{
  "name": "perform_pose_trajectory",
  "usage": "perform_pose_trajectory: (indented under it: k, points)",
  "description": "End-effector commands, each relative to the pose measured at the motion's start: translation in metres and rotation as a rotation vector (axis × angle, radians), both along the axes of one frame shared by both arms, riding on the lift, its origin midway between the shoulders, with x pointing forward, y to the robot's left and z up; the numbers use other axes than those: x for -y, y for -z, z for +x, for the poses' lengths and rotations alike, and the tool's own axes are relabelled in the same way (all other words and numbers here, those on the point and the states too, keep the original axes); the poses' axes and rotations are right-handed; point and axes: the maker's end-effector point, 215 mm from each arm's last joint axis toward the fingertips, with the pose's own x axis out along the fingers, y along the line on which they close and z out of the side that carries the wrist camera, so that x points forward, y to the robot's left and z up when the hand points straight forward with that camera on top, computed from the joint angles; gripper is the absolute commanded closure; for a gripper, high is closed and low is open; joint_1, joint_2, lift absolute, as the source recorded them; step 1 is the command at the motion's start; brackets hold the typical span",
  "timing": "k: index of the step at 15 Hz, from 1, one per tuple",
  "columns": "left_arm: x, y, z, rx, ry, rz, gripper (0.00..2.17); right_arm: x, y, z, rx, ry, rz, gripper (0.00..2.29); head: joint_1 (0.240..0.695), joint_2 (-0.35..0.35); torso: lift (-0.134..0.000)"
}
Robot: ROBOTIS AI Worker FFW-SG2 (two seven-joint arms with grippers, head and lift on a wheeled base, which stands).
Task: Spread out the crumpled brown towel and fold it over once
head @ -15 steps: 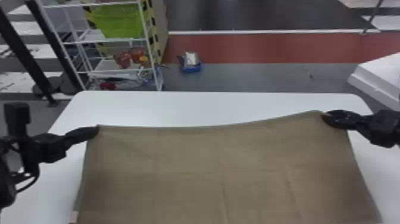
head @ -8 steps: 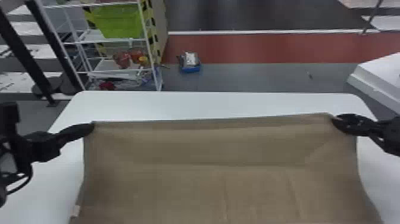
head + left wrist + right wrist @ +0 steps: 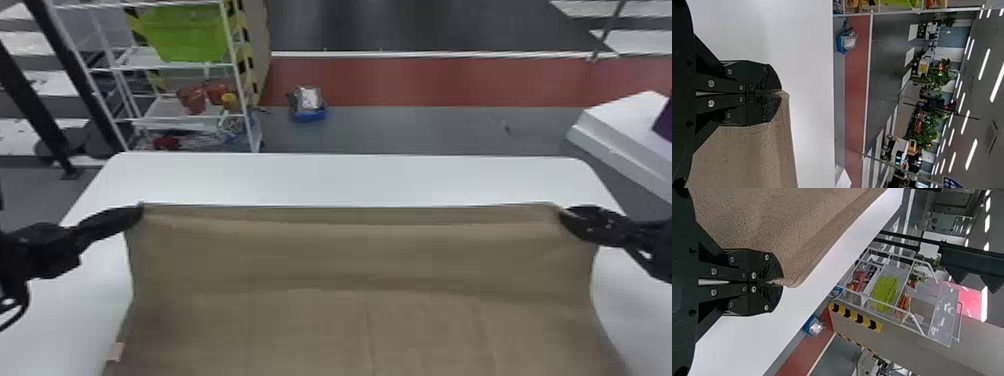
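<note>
White surface (image 3: 350,177), with the brown towel (image 3: 350,255) broad across it, its far edge running left to right. A white rack (image 3: 237,75) stands beyond, seemingly no obstacle. Left hand (image 3: 779,93) closed on the far left corner, right hand (image 3: 781,282) on the far right; folding likely needs that edge brought toward the robot.

Left gripper (image 3: 140,212) on 1 far corner of the brown towel (image 3: 325,255), right gripper (image 3: 564,216) on the other, it's stretched wide above the white table (image 3: 350,180)! Green bin (image 3: 190,35) on the rack (image 3: 135,59) beyond!
</note>
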Motion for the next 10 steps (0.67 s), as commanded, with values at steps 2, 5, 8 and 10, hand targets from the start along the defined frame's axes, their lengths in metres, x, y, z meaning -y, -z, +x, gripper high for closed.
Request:
perform_pose_trajectory:
  k: [2, 5, 8, 10]
  points:
    - [-0.004, -0.004, -0.024, 0.024, -0.016, -0.053, 1.45, 0.001, -0.003, -0.019, 0.025, -0.009, 0.011, 1.35, 0.695, 0.029, -0.123]
    - [0.002, -0.006, -0.038, 0.036, -0.015, -0.070, 1.45, 0.004, -0.009, -0.034, 0.041, -0.006, 0.028, 1.35, 0.695, 0.033, -0.123]
    - [0.012, -0.009, -0.057, 0.049, -0.005, -0.105, 1.45, 0.013, -0.016, -0.060, 0.066, -0.005, 0.039, 1.35, 0.695, 0.024, -0.123]
    - [0.016, -0.010, -0.070, 0.051, -0.009, -0.110, 1.45, 0.019, -0.016, -0.068, 0.065, 0.000, 0.046, 1.35, 0.695, 0.008, -0.123]
